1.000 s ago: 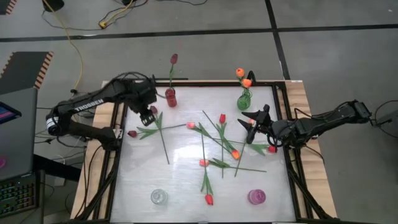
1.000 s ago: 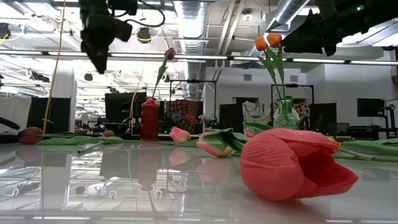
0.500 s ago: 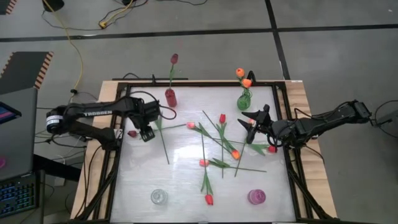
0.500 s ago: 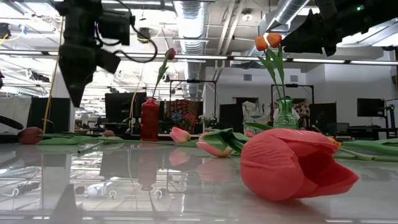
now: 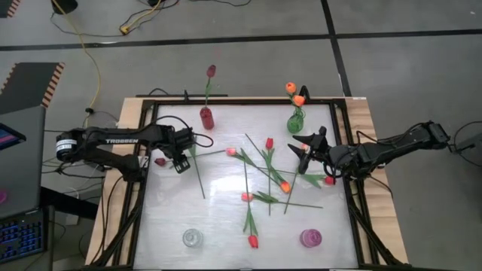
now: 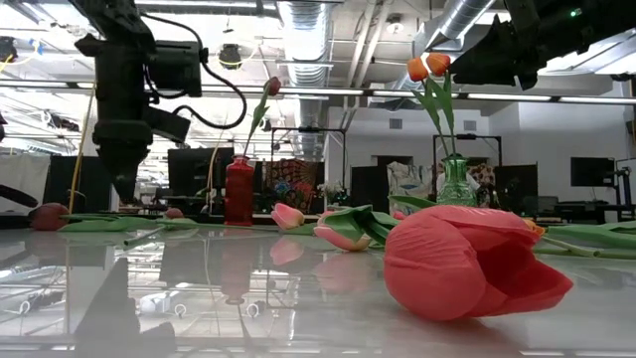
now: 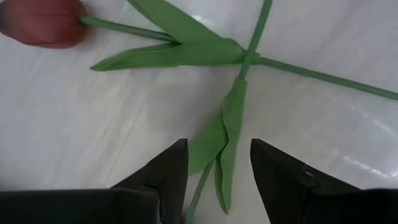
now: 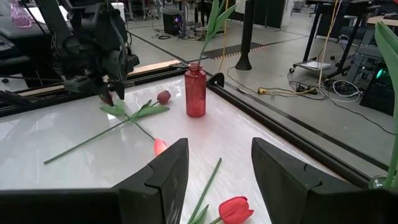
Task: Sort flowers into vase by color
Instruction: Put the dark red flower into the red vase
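Left gripper (image 5: 181, 164) open, fingers down astride the leaves of a maroon tulip (image 5: 160, 161) lying flat, head toward table's left edge (image 5: 140, 197), stem running right. Right gripper (image 5: 304, 153) open, hovering near the right edge, holding nothing.

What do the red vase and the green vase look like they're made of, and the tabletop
Red vase: likely translucent ribbed glass or plastic; light glows through its vertical ridges. Green vase: clear tinted glass by its look, faceted, with the background showing through. Tabletop: glossy white panel, probably acrylic or laminate; it mirrors the flowers and ceiling lights.
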### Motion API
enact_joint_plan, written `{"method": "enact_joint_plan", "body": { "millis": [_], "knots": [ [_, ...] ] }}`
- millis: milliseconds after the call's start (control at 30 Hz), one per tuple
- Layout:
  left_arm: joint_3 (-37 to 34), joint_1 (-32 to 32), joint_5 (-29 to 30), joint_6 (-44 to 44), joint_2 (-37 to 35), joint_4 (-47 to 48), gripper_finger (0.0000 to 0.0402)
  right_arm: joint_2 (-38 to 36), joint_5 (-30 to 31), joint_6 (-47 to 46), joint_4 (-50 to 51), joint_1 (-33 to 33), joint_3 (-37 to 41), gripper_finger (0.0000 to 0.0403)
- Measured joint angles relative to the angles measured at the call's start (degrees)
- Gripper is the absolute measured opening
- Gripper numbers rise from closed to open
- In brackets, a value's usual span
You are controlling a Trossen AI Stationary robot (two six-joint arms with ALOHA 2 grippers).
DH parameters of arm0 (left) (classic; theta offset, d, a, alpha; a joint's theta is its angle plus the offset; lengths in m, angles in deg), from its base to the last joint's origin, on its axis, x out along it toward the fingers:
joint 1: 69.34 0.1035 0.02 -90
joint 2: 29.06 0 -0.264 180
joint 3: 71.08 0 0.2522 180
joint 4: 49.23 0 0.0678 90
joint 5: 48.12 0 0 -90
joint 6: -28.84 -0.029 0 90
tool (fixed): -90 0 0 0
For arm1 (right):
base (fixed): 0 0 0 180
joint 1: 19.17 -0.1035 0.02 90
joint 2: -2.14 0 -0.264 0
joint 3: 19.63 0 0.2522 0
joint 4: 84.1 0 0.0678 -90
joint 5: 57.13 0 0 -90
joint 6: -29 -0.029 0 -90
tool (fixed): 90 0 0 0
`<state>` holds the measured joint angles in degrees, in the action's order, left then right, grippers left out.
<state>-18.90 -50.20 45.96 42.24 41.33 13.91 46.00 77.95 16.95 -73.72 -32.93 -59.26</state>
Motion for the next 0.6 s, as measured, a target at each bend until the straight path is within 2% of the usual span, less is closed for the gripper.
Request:
{"method": "enact_joint_plan", "body": {
  "millis": [233, 600],
  "knots": [
    [-1.81, 0.00, 2.44, 2.37, 0.00, -0.80, 0.0162, 0.02, 0.00, 0.00, 0.02, 0.02, 0.00, 0.0203],
    [-5.64, 0.00, 1.86, 5.34, 0.00, -3.84, 0.0162, 0.02, 0.00, 0.00, 0.00, 0.02, 0.00, 0.0203]
  ]
}}
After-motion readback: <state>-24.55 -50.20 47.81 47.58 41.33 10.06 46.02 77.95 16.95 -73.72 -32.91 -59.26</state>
